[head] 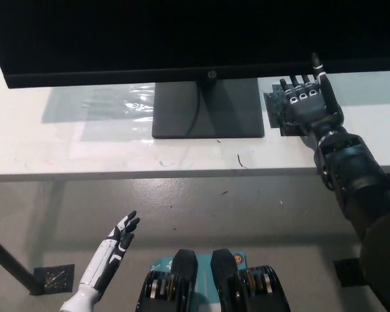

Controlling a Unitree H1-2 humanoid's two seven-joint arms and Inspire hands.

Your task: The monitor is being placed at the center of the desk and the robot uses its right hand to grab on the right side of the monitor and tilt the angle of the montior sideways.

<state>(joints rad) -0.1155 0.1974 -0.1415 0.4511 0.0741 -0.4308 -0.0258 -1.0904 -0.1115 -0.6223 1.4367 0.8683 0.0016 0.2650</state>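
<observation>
Down at seven o'clock, the white left hand [118, 239] is held low over the grey floor [201, 208], well clear of the desk, its fingers spread apart and nothing gripped in it. A small dark patch [52, 278] is seen on the floor just beside it, toward the frame's lower left corner.

Further along, the white desk [65, 143] is seen running across the middle of the view. The monitor [182, 36] is set on it at twelve o'clock, its black screen filling the top of the frame and its lower edge slanted slightly, lower at the left than at the right. Its flat dark base [208, 107] is planted on the desk at the centre, with a pale reflection laid on the desktop at ten o'clock.

At two o'clock, the black right hand [305, 104] is raised to the monitor's lower right edge. Its fingertips are seen against the dark bezel, and the hand is open, the screen not clasped. A dark pad [274, 110] is partly covered beneath the hand.
</observation>
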